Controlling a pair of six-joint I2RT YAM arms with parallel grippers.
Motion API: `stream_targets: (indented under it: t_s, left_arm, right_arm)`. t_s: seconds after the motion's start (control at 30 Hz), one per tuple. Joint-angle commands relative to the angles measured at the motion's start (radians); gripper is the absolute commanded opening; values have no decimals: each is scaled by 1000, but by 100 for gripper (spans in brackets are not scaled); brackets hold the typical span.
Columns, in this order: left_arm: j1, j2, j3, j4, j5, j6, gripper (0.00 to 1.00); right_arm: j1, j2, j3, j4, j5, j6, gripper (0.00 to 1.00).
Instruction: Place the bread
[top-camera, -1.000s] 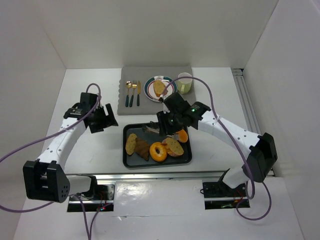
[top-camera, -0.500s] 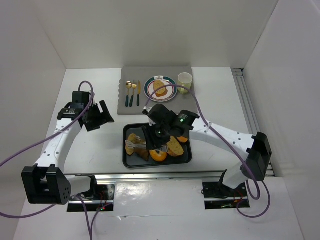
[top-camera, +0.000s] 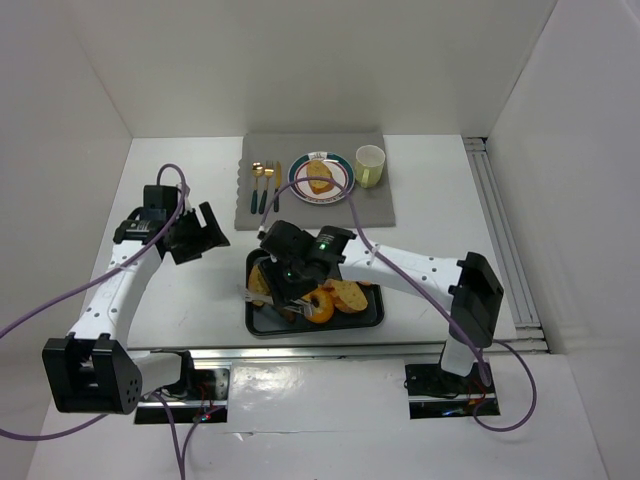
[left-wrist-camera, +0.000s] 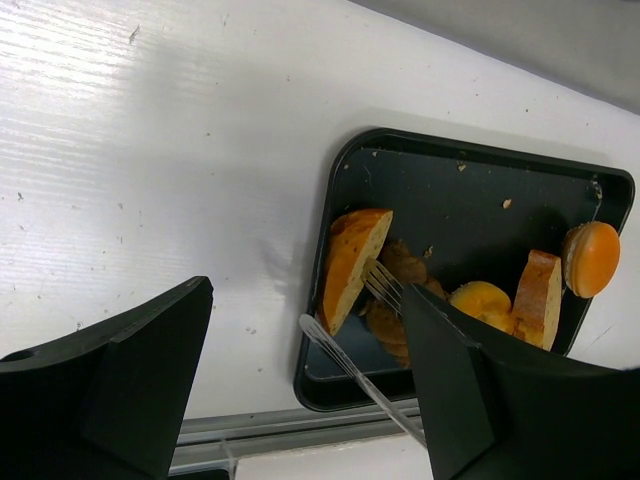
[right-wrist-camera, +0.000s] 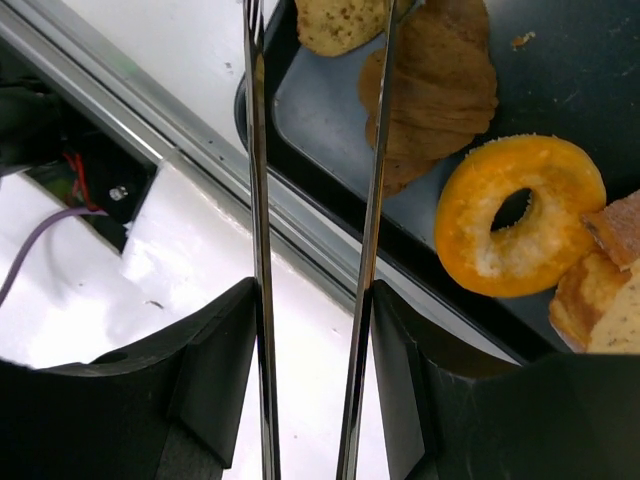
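In the overhead view, the left gripper (top-camera: 200, 236) hangs over the bare table (top-camera: 180, 300) at mid-left, its claw spread and holding nothing. The right gripper (top-camera: 283, 287) sits over the left half of the black tray (top-camera: 366, 319) at centre and is pinching a pair of metal tongs (top-camera: 256, 294). The tongs reach toward a bread slice (top-camera: 259, 279) at the tray's left edge. A bagel (top-camera: 321, 306) lies just right of it. At the top centre, a plate (top-camera: 340, 186) carrying another bread piece (top-camera: 318, 177) rests on a grey mat (top-camera: 385, 205), between the cutlery (top-camera: 264, 186) and a cup (top-camera: 370, 165).

The left wrist view shows the left gripper (left-wrist-camera: 308, 292) with fingers wide apart. Between them, the tray (left-wrist-camera: 480, 195) holds the bread slice (left-wrist-camera: 352, 262), with a forked tip of the tongs (left-wrist-camera: 385, 286) against its right side.

In the right wrist view, the right gripper (right-wrist-camera: 315, 300) clamps the two arms of the tongs (right-wrist-camera: 372, 200). The bread slice (right-wrist-camera: 340, 25) sits between their tips at the top edge; whether it is squeezed cannot be told. A croissant (right-wrist-camera: 435, 90) and the bagel (right-wrist-camera: 520, 215) lie on the tray (right-wrist-camera: 600, 90) to the right.
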Motion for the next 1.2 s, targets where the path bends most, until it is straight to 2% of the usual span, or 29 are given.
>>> stream_targets:
  t_s: [0.0, 0.17, 0.37, 0.4, 0.53, 0.7, 0.9, 0.97, 1.17]
  left_arm:
    - [6, -22, -3, 17, 17, 22, 89]
    - [6, -22, -22, 37, 26, 22, 89]
    - [6, -22, -22, 46, 45, 22, 89]
    - [6, -22, -22, 46, 45, 22, 89]
    - [6, -22, -22, 46, 56, 22, 89]
    - [6, -22, -22, 55, 74, 32, 89]
    - [6, -42, -22, 66, 85, 22, 89]
    - [6, -42, -22, 66, 85, 22, 89]
    - [6, -51, -22, 66, 94, 13, 89]
  right_arm:
    - [18, 22, 97, -70, 97, 10, 55]
    - [27, 31, 143, -141, 175, 28, 38]
    - [47, 11, 206, -185, 197, 40, 20]
    - [47, 11, 220, -195, 208, 40, 14]
    - [47, -7, 252, -216, 223, 40, 1]
    - [47, -39, 262, -193, 232, 54, 0]
    - [-23, -52, 286, -130, 368, 39, 0]
    - [-72, -52, 295, -98, 442, 18, 0]
    - [-282, -7, 341, 84, 426, -107, 0]
